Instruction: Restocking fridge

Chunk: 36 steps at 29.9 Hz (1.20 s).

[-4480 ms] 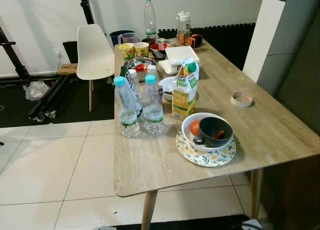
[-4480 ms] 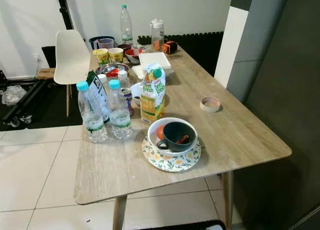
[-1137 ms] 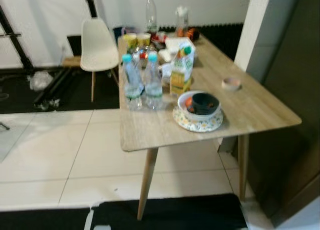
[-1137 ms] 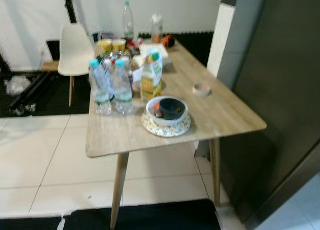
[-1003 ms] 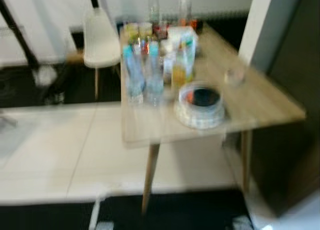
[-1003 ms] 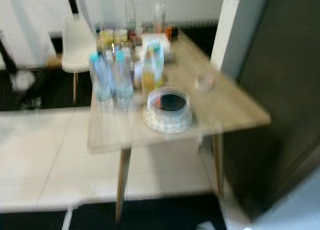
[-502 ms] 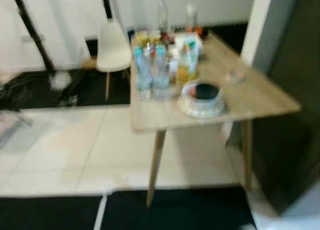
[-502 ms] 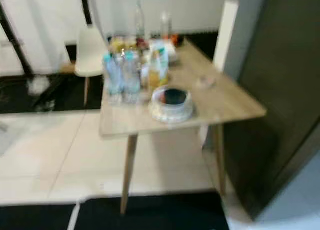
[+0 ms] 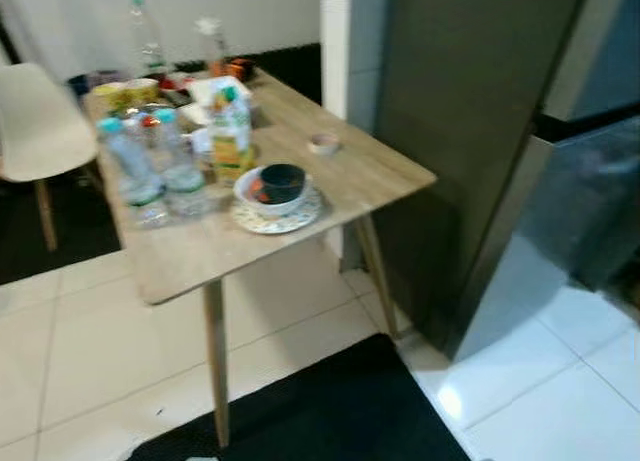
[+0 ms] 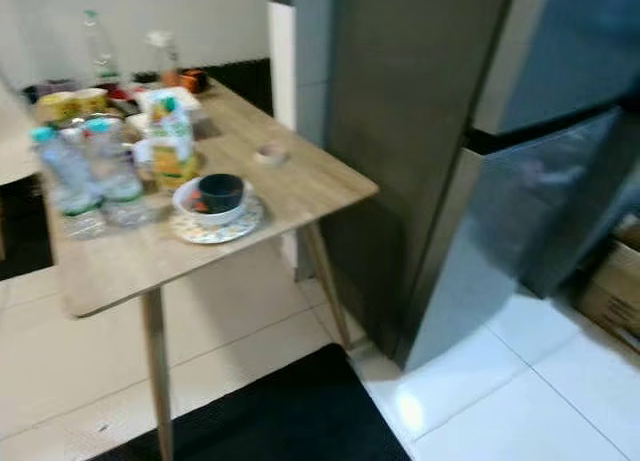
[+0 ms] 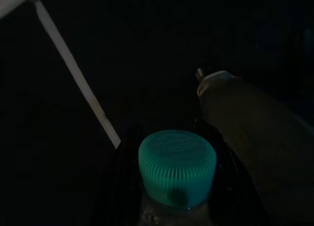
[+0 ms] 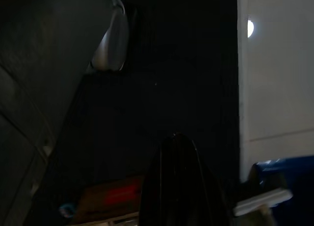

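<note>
I have a water bottle (image 11: 176,169) in my left gripper (image 11: 171,187): its ribbed teal cap sits between my two black fingers, which close on the neck and shoulder just under it. My right gripper (image 12: 181,187) hangs idle in the dark; its fingers look pressed together with nothing between them. Ahead stands the fridge (image 10: 480,181), a tall dark cabinet with its doors closed, just beside the wooden table (image 9: 300,196) where two more bottles (image 9: 150,171), a juice carton (image 9: 230,141) and a bowl on a plate (image 9: 275,191) wait. I judge this bottle full, so fairly heavy, with thin plastic walls that give under pressure and a smooth skin that may slip. The stiff neck ring under the cap seems the safest hold, kept upright.
</note>
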Tool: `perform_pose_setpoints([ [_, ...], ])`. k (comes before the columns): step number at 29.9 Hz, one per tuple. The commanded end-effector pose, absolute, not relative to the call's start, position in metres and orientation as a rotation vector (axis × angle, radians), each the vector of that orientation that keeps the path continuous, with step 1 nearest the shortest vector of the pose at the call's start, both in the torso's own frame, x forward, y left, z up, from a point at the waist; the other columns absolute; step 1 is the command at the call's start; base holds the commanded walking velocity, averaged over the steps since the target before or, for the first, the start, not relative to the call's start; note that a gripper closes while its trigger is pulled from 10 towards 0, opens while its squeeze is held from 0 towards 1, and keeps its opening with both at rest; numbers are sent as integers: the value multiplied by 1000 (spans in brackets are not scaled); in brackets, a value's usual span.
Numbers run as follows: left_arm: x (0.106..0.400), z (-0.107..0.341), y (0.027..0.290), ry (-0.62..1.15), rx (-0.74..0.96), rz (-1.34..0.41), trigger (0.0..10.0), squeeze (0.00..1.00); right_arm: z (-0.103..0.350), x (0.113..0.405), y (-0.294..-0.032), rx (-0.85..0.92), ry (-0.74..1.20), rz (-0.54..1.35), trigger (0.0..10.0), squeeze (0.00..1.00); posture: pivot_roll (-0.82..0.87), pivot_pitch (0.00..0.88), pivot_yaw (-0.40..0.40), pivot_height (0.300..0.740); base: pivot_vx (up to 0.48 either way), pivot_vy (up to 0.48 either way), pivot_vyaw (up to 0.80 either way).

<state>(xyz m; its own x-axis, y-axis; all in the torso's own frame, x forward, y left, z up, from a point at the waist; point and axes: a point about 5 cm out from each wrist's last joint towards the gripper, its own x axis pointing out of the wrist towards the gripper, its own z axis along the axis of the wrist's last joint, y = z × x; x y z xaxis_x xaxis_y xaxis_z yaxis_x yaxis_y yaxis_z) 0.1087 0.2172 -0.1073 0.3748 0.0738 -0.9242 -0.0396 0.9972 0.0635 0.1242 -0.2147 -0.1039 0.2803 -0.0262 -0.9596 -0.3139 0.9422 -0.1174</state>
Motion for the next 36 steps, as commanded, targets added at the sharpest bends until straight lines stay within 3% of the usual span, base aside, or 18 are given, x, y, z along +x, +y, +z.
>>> perform_pose_setpoints([
  [1,106,-107,222,1191,31,77,10000,0,-104,125,-213,-299,1263,191,10000,0,-92,0,28,740,0,0,0],
  [7,105,-107,223,1196,18,75,10000,0,-104,123,-218,-307,1262,185,10000,0,-94,0,25,740,0,-47,0],
  [28,111,-110,201,1189,-9,52,10000,0,-103,129,-212,-294,1242,182,10000,0,-100,0,26,740,0,-403,0],
  [36,107,-108,216,1191,-2,66,10000,0,-102,129,-216,-257,1240,174,10000,0,-105,0,25,740,0,-420,0],
])
